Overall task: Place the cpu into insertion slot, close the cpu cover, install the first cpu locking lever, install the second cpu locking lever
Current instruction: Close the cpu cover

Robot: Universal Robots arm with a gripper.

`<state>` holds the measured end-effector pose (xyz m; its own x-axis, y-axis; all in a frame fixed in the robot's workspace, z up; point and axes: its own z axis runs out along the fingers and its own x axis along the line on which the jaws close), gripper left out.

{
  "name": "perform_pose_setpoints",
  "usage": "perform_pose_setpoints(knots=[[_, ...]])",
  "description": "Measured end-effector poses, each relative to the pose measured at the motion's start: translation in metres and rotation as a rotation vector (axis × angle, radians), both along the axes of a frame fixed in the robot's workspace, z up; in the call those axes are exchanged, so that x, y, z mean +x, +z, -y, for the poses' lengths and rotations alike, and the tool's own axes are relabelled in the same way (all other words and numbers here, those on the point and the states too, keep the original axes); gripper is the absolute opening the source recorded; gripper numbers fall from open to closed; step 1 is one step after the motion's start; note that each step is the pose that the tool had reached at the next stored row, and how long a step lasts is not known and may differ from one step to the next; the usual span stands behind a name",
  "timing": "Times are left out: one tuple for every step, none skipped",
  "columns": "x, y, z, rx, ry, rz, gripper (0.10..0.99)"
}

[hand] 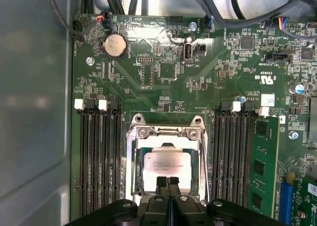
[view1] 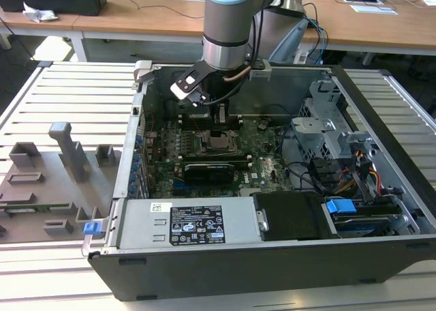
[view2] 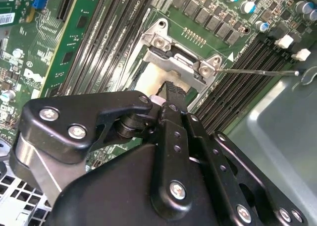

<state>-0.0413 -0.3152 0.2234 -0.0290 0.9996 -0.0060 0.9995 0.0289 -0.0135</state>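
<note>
- Fingers are closed, tips pressed side by side, and I can see nothing between them in the first wrist view.
- They're sitting right over the near edge of the cpu. I can't tell whether they touch it or hang just above.
- The cpu is in the insertion slot, silver top up and lying flat and square in there.
- The cpu cover is down around it as I see it, with the chip showing through the middle window.
- In the second wrist view a thin locking lever runs out from the slot's corner, stretched across the memory slots towards the case wall.
- On the motherboard, the slot sits mid-board between two banks of memory slots, and a green memory module stands in the bank away from that case wall.
- A coin cell sits towards the board's far corner.
- In the exterior view, the arm reaches straight down into the open computer case.
- The case lies on the slatted worktop.
</note>
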Motion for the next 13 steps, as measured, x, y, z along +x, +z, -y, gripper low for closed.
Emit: perform_pose_setpoints(knots=[[-0.0009,-0.0017,0.0000,0.000,0.000,0.0000,0.106],[-0.0017,-0.0027,0.0000,0.000,0.000,0.0000,0.106],[-0.0027,-0.0038,0.0000,0.000,0.000,-0.0001,0.106],[-0.0046,-0.0050,0.0000,0.000,0.000,-0.0001,0.106],[-0.0086,-0.0059,0.0001,0.000,0.000,-0.0002,0.106],[-0.0129,-0.0065,0.0000,0.000,0.000,-0.0001,0.106],[-0.0183,-0.0071,0.0000,0.000,0.000,0.0000,0.106],[-0.0219,-0.0080,0.0000,0.000,0.000,0.0001,0.106],[-0.0237,-0.0087,0.0000,0.000,0.000,0.0000,0.106],[-0.0251,-0.0096,0.0000,0.000,0.000,0.0000,0.106],[-0.0265,-0.0113,0.0000,0.000,0.000,0.0000,0.106],[-0.0270,-0.0125,0.0000,0.000,0.000,0.0000,0.106],[-0.0272,-0.0132,0.0000,0.000,0.000,0.0000,0.106]])
